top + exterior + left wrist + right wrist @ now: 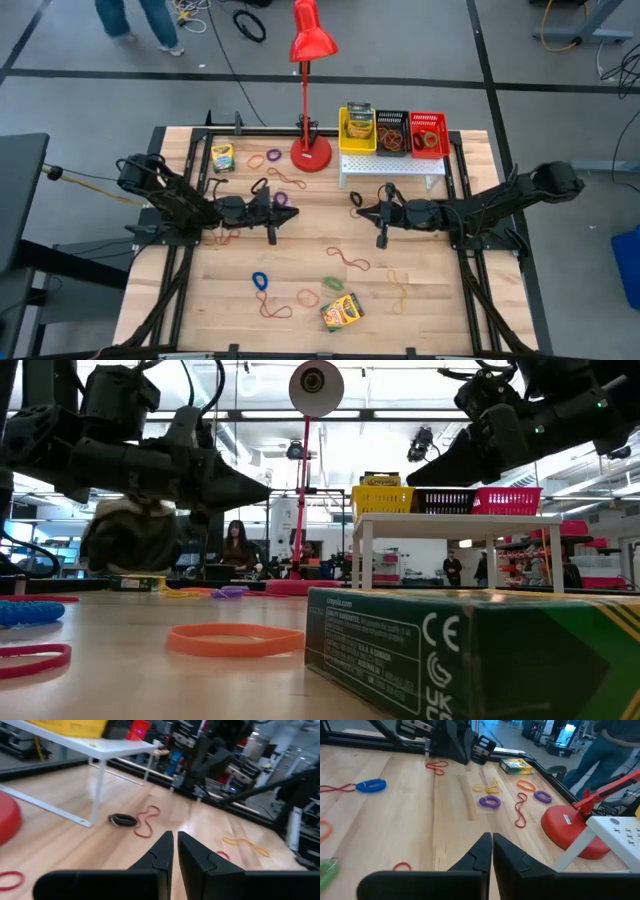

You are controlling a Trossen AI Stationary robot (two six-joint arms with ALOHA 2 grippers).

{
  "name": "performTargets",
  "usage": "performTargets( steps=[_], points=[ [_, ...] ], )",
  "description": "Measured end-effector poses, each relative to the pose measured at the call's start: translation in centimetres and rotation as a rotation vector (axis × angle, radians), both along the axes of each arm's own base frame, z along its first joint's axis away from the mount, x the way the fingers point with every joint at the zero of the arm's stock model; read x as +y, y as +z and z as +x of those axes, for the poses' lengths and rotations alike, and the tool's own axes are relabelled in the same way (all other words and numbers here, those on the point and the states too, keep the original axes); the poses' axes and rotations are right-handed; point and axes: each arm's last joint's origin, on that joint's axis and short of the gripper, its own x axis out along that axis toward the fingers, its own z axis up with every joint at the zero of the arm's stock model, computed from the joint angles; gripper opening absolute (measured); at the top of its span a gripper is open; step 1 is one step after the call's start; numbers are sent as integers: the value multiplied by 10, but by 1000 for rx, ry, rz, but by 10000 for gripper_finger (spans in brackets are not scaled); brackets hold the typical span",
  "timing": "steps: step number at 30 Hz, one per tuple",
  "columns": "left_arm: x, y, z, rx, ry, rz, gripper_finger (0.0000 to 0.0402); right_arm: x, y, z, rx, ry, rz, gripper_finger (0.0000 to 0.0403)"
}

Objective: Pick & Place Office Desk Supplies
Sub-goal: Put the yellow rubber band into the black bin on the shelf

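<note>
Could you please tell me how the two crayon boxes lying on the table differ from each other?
The far crayon box lies beside the lamp's side of the table, near the left arm; the near crayon box lies by the front edge. The far one sits square to the table, the near one skewed. Both are yellow-and-green, lying flat.

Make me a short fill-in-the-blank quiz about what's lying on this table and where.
1. The desk lamp standing on the table is ____.
2. On the white stand sit three baskets: yellow, black and ____.
3. The crayon box near the table's front edge lies ____ on the wood, not upright.
4. The coiled blue band lies on the ____ arm's side.

Answers: red; red; flat; left
</note>
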Motion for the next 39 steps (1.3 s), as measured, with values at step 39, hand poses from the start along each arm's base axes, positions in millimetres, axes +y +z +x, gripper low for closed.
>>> performTargets(
  steps=[39],
  points=[
    [43,62,-12,1048,251,-44,76,35,-39,-21,-108,35,159,14]
  ],
)
